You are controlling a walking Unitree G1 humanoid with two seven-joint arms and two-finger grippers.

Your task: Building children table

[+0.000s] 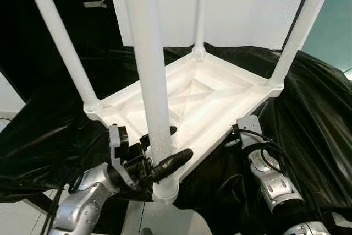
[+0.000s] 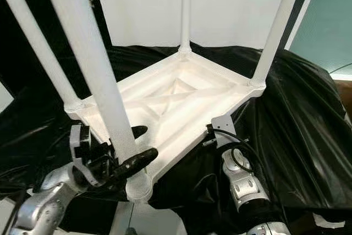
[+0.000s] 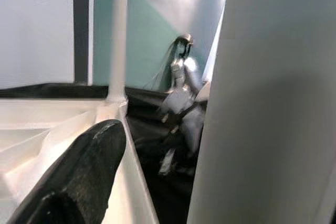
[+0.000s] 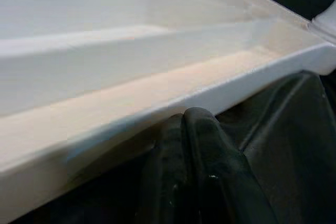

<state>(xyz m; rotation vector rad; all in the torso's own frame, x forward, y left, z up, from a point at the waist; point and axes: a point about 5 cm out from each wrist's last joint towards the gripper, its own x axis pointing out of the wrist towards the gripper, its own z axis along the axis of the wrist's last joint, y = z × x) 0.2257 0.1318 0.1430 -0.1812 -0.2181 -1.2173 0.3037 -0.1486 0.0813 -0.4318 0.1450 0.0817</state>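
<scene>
A white children's table top (image 1: 209, 100) lies upside down on a black sheet (image 1: 313, 114), its ribbed underside facing up and four white legs rising from its corners. The nearest leg (image 1: 151, 81) stands in the corner socket (image 1: 166, 190) closest to the robot, leaning slightly toward the camera.

The left gripper (image 1: 165, 149) is open around this near leg low down, just above the socket. One black finger (image 1: 173, 163) crosses the front of the leg; the other shows behind it, beside the table's rim. In the left wrist view the leg (image 3: 273, 98) stands between the jaws, with one finger (image 3: 79, 177) lying just beside it over the white frame.

The right gripper (image 4: 194, 145) sits at the table's right-hand edge, its silver forearm (image 1: 272, 180) reaching up from below. In the right wrist view its two black fingers are pressed together, tips touching the underside of the table's white rim (image 4: 157, 103), with the black sheet directly under the jaws. Nothing is held between them.

The far-left leg (image 1: 60, 42), far-right leg (image 1: 302, 26) and rear leg (image 1: 201, 9) stand well beyond both grippers, each seated in its own corner. A white wall (image 1: 247, 4) fills the background behind the table, with a teal panel (image 1: 335, 31) to the right.
</scene>
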